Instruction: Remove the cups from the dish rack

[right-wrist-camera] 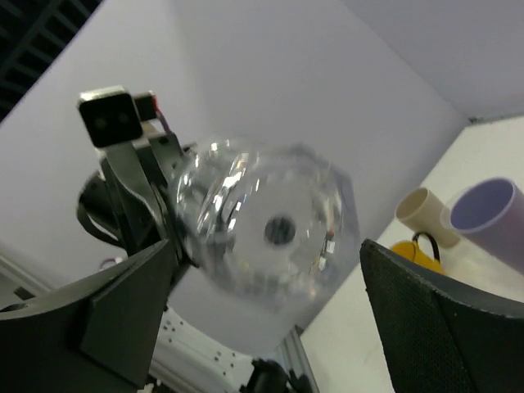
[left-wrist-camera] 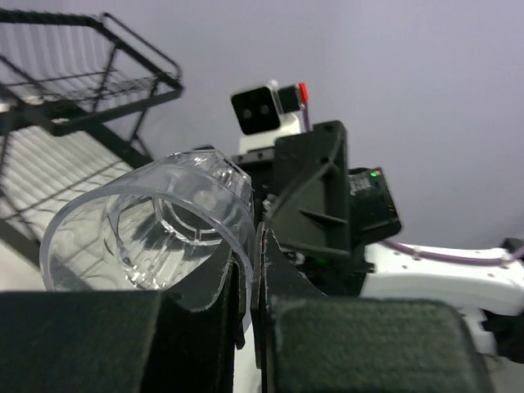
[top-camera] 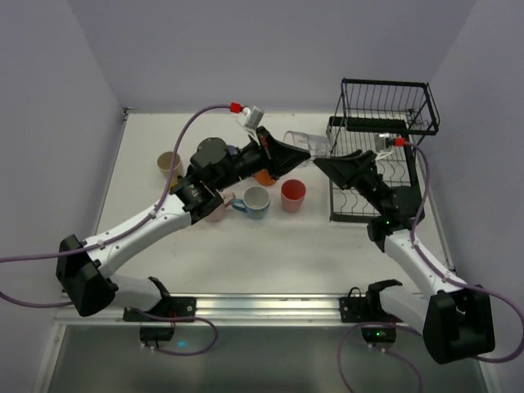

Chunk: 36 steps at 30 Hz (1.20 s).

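Observation:
A clear cup (top-camera: 308, 144) hangs on its side in the air between the two arms, left of the dish rack (top-camera: 385, 106). My left gripper (top-camera: 300, 155) is shut on its rim, the wall pinched between the fingers (left-wrist-camera: 221, 278). In the left wrist view the clear cup (left-wrist-camera: 155, 229) shows its open mouth. My right gripper (top-camera: 325, 165) is open, and in the right wrist view its fingers (right-wrist-camera: 123, 311) stand wide on either side of the clear cup (right-wrist-camera: 270, 221) base without gripping it. On the table stand a beige cup (top-camera: 169, 164), a blue mug (top-camera: 255, 201), a salmon-red cup (top-camera: 293, 195) and an orange cup (top-camera: 264, 176).
The rack's lower tray (top-camera: 352, 209) lies under my right arm, beside the right wall. A pink mug (top-camera: 219, 210) sits half hidden under my left arm. The right wrist view also shows a lavender cup (right-wrist-camera: 487, 214) and a yellow mug (right-wrist-camera: 409, 250).

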Available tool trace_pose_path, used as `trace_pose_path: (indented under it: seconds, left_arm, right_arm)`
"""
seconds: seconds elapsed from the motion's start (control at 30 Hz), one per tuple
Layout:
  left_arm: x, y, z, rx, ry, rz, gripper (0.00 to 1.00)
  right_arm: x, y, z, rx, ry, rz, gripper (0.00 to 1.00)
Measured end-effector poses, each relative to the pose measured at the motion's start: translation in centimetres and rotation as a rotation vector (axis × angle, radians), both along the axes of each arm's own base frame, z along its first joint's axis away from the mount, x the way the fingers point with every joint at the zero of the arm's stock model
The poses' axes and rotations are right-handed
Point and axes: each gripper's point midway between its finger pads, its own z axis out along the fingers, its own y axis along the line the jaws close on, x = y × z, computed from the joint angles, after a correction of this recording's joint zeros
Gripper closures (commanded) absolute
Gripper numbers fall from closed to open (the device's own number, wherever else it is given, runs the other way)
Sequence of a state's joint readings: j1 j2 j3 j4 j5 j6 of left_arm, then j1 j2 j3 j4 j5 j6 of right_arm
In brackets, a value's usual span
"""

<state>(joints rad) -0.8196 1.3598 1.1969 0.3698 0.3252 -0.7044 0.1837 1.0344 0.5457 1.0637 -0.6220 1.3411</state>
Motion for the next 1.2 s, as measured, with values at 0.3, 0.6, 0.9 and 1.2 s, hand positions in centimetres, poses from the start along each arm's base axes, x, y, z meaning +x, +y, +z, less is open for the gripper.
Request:
trace_pose_path:
  seconds: [0.3, 0.6, 0.9, 1.2]
  left_arm:
    - [8.8, 8.3, -3.1, 0.337, 0.038, 0.390, 1.00]
    - [14.2, 20.3, -6.7, 0.679, 0.188, 0.729, 1.00]
    - [18.8, 25.0, -13.9, 0.953, 0.361, 0.818, 1.00]
    - [19.7, 25.5, -20.1, 1.124, 0.466, 0.775, 1.00]
  right_arm:
    - [-1.0, 1.2, -6.4, -0.162, 0.129, -0.011, 0.01]
    - [-2.4, -0.3, -8.9, -0.328, 0.104, -0.132, 0.01]
    - [-2.2, -0.5, -12.0, -0.410, 0.149, -0.137, 0.01]
    - [-2.1, -0.4, -13.2, -0.441, 0.172, -0.131, 0.01]
